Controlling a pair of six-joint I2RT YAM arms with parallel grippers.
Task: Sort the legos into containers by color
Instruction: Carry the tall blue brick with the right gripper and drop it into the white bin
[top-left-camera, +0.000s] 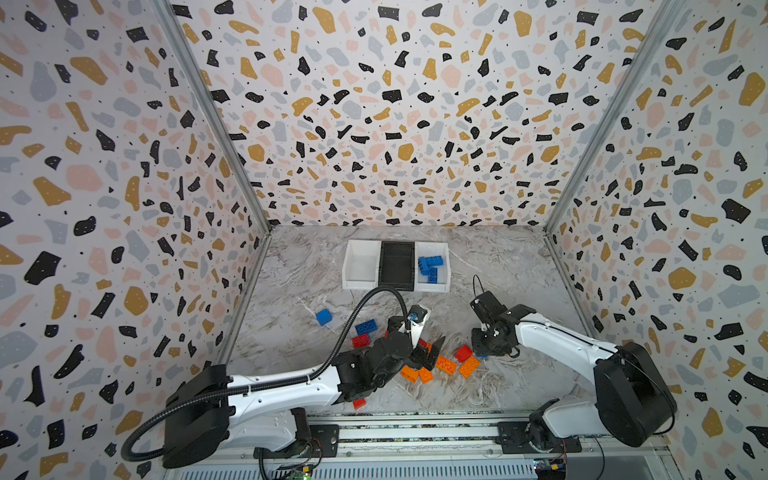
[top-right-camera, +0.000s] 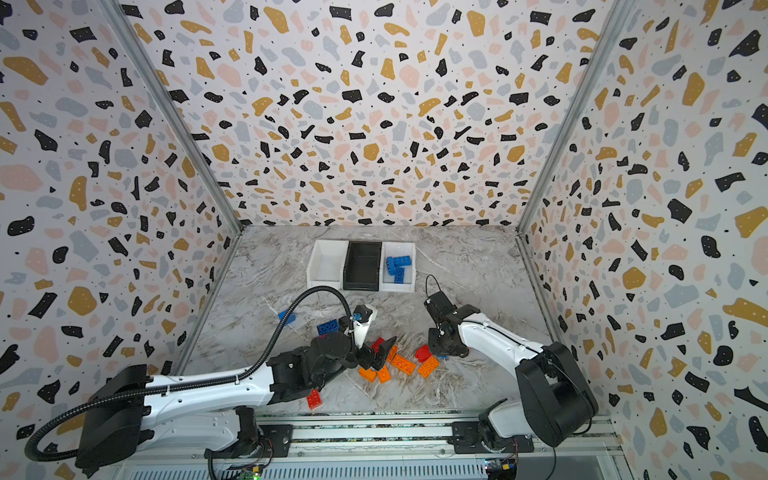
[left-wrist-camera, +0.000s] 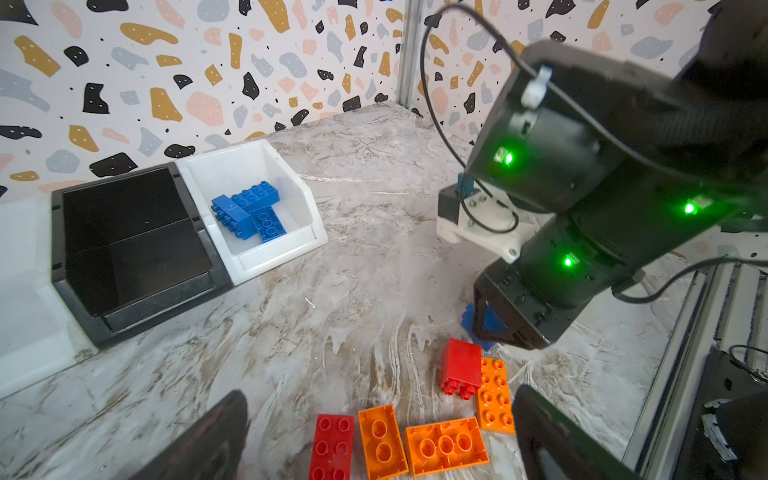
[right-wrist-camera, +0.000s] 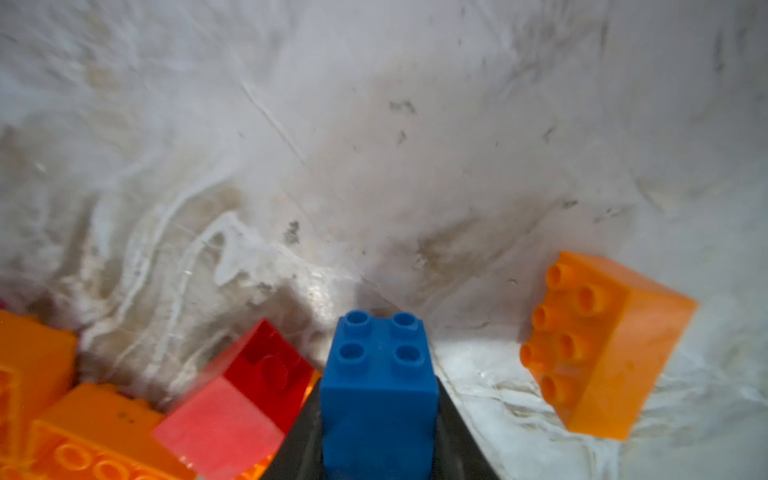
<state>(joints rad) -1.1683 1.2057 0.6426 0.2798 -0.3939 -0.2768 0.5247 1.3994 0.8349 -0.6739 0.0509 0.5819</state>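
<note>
My right gripper (right-wrist-camera: 380, 419) is shut on a small blue square brick (right-wrist-camera: 380, 374), low over the marble by a red brick (top-left-camera: 462, 353) and an orange brick (top-left-camera: 469, 368). My left gripper (left-wrist-camera: 380, 399) hangs open over a cluster of orange legos (left-wrist-camera: 444, 446) and a red one (left-wrist-camera: 332, 446), holding nothing. Three containers stand in a row at the back: a bare white bin (top-left-camera: 353, 286), a bare black bin (top-left-camera: 397, 287), and a white bin (top-left-camera: 432, 287) holding blue bricks (top-left-camera: 430, 266).
Two blue bricks (top-left-camera: 323, 316) (top-left-camera: 365, 327) and a red brick (top-left-camera: 360, 340) lie behind the left arm, left of its gripper. Another red brick (top-left-camera: 359, 403) lies under the left arm near the front rail (top-left-camera: 415, 434). Patterned walls close in three sides.
</note>
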